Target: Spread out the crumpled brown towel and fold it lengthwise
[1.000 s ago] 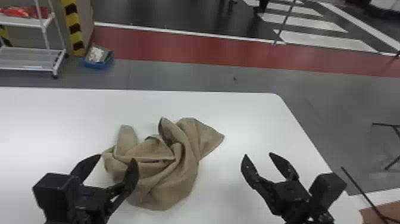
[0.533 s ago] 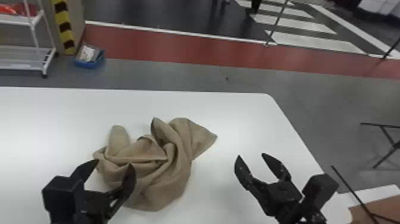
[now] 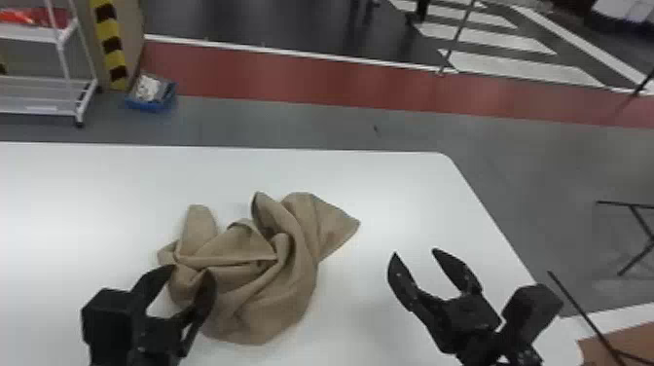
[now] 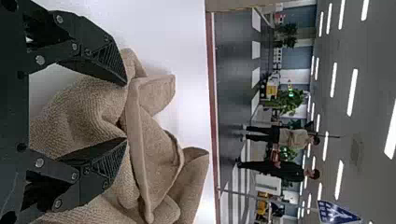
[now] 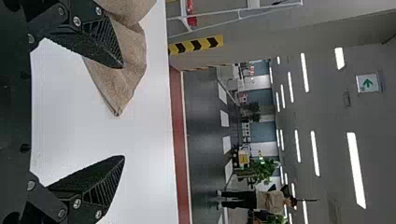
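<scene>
The brown towel (image 3: 292,272) lies crumpled in a heap on the white table (image 3: 389,194), with a pointed corner at its right. At its near left edge my left gripper (image 3: 194,272) stands open over the folds. In the left wrist view, towel (image 4: 159,154) shows behind and between the spread fingers of the left gripper (image 4: 126,112), which hold nothing. My right gripper (image 3: 414,251) is open to the right of the towel, apart from it. In the right wrist view the towel's corner (image 5: 116,88) is beyond the open right gripper (image 5: 123,112).
The table's far edge and rounded right corner lie beyond the towel. On the floor behind stand a white rack (image 3: 39,97) and a blue bin (image 3: 151,97). A dark metal stand (image 3: 637,219) is off to the right.
The head view has shifted slightly, moving the scene about in it. The left gripper now overlaps the towel's near left part more. The towel keeps its shape, and both grippers are still open.
</scene>
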`<state>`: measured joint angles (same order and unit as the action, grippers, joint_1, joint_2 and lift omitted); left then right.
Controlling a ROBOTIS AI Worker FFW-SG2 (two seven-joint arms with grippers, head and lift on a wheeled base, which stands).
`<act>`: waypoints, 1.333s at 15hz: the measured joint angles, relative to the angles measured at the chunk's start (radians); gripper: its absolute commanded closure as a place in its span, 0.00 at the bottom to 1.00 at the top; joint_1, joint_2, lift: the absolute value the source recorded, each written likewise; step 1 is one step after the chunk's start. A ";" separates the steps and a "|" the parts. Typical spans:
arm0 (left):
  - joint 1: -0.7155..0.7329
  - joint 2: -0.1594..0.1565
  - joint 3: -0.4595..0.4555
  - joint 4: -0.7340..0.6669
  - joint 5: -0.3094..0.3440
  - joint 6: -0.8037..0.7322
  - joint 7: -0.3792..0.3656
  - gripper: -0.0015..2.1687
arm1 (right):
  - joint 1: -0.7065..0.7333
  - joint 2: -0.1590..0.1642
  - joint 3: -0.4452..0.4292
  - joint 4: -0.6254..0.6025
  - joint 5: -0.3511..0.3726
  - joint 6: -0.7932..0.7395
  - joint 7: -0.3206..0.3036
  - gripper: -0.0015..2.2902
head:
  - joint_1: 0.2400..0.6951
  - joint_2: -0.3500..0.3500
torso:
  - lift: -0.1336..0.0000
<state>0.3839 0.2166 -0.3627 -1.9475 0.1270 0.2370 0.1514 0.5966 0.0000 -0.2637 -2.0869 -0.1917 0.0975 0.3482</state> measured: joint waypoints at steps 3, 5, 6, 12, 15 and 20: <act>0.000 -0.002 -0.002 -0.003 -0.011 0.025 0.017 0.40 | 0.004 0.000 0.000 -0.005 -0.005 0.000 0.006 0.10 | 1.00 0.12 | 0.07; 0.000 -0.002 -0.004 -0.008 -0.016 0.031 0.033 0.83 | 0.004 0.000 0.000 -0.005 -0.008 0.000 0.006 0.10 | 1.00 0.12 | 0.07; 0.000 -0.002 -0.005 -0.013 -0.017 0.030 0.048 0.87 | 0.003 0.000 0.000 -0.005 -0.010 0.000 0.006 0.10 | 1.00 0.13 | 0.07; 0.069 0.011 0.039 -0.205 0.049 -0.033 0.025 0.87 | 0.005 0.000 -0.002 -0.002 -0.026 -0.005 0.006 0.10 | 1.00 0.13 | 0.07; 0.107 0.013 0.114 -0.304 0.125 -0.012 -0.017 0.82 | 0.007 0.000 -0.002 -0.002 -0.030 -0.009 0.007 0.10 | 1.00 0.16 | 0.07; 0.034 0.002 0.190 -0.202 0.104 0.092 0.034 0.30 | 0.018 0.000 -0.004 -0.002 -0.035 -0.023 0.010 0.10 | 1.00 0.27 | 0.07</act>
<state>0.4177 0.2184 -0.1727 -2.1495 0.2309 0.3291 0.1856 0.6150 0.0000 -0.2672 -2.0892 -0.2270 0.0744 0.3586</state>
